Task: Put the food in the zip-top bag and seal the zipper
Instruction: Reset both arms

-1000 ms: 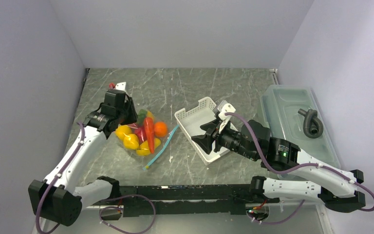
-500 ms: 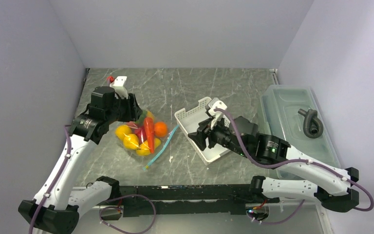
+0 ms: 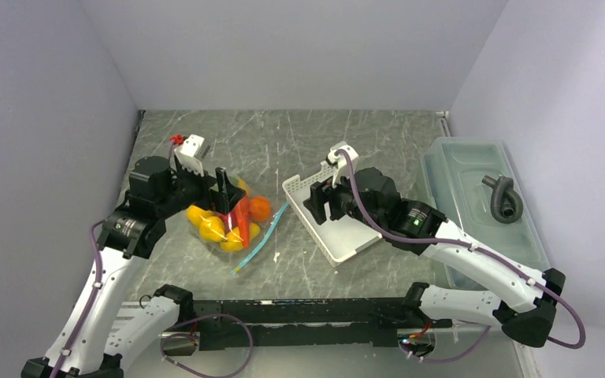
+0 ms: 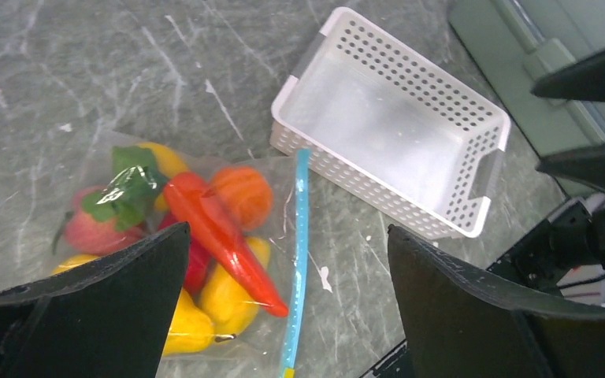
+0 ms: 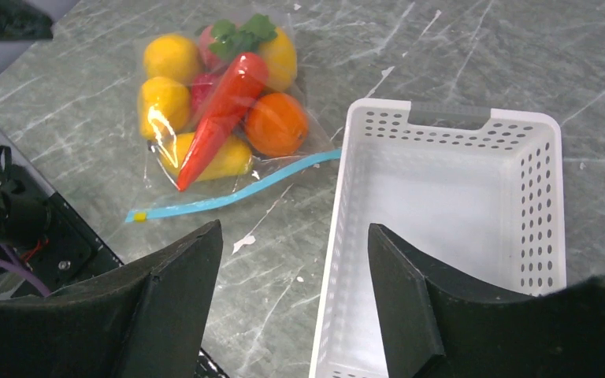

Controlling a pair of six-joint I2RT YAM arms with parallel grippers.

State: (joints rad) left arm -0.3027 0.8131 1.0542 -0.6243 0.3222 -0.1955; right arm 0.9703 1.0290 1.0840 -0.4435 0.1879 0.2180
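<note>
The zip-top bag (image 3: 228,224) lies flat on the table left of centre, with all the food (image 4: 205,228) inside it: carrot (image 5: 219,110), orange (image 5: 276,124), yellow pieces and a green-leafed red piece. Its teal zipper (image 3: 261,239) runs as one flat strip along the right edge, seen also as the zipper (image 4: 299,236) and zipper (image 5: 228,197) in the wrist views. My left gripper (image 3: 203,187) hovers above the bag, open wide and holding nothing. My right gripper (image 3: 321,206) hangs open and empty over the left rim of the white basket (image 3: 339,236).
The white perforated basket (image 4: 394,150) has nothing in it and stands just right of the zipper. A large translucent lidded bin (image 3: 473,197) with a grey hose piece (image 3: 504,197) on its lid fills the right side. Walls close in left, right and behind.
My left gripper has risen off the bag's far-left end and opened wide. My right gripper has moved lower over the basket, its jaws widening. The bag has not moved.
</note>
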